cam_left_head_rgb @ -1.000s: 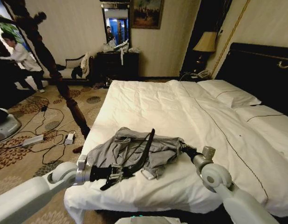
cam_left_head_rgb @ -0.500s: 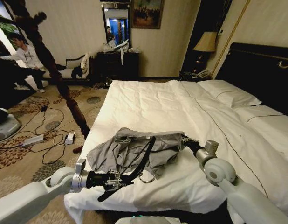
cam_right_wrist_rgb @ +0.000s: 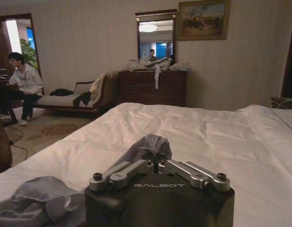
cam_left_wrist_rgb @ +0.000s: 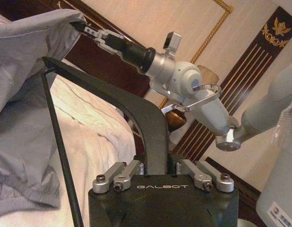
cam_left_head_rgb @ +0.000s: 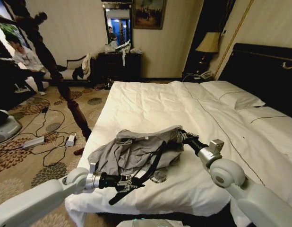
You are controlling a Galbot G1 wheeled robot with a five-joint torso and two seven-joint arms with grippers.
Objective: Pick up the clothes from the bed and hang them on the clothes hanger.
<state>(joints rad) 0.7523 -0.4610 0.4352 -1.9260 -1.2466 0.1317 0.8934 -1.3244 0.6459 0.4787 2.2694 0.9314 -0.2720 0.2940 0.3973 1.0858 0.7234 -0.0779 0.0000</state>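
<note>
Head view: right claw [cam_left_head_rgb: 182, 135] clamped on clothes [cam_left_head_rgb: 136, 152], lifted higher off bed [cam_left_head_rgb: 150, 106] than before; left claw [cam_left_head_rgb: 128, 181] gripping clothes hanger [cam_left_head_rgb: 153, 163], tip still outside; not yet threaded.

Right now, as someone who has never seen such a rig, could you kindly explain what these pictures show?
This is a wheeled robot with two arms. One picture looks down from its head; the other two come from cameras on its wrists. Before it stands a bed with white bedding, and on it lies a grey shirt. The left gripper is shut on a thin black clothes hanger, whose arm is in front of the shirt. The right gripper pinches the shirt's edge and lifts it a little; the left wrist view shows that pinch from the side.
</note>
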